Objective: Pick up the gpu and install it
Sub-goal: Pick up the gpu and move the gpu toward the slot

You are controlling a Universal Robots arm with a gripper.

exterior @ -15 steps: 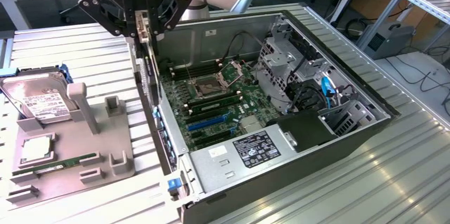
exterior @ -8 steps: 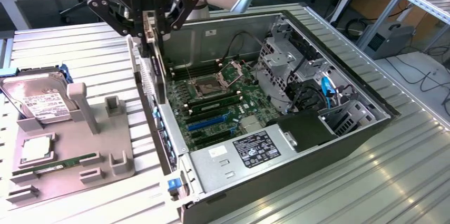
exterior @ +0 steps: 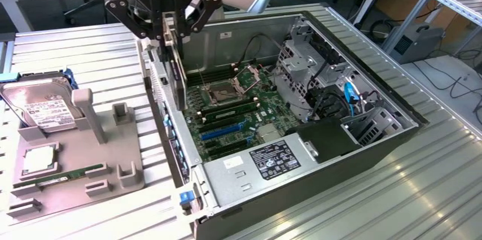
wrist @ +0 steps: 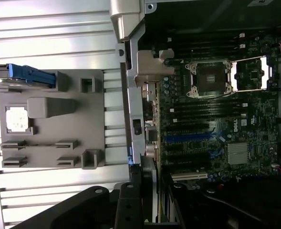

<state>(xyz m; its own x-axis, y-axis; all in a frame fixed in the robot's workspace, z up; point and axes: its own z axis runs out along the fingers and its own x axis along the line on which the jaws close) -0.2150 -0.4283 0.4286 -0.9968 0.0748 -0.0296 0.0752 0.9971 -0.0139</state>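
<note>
Bench [exterior: 75, 53] carries the open PC case [exterior: 249, 31], with its motherboard [exterior: 226, 116] facing up. The gpu [exterior: 179, 76] hangs edge-down just inside the case wall on the exterior view's left, above the board and not yet seated. The pincer [exterior: 169, 34] pinches its top edge. Judgement: card should be plumb, bracket tight to that wall, connector edge over the blue slot [exterior: 222, 131], straight push down. Tilt likely jams it.

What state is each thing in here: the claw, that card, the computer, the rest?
gripper: shut on the gpu.
gpu: held on edge, beside the case's wall.
case: on its side, panel off.
CPU socket: frame swung open.
hard drive: standing in its holder.
</note>
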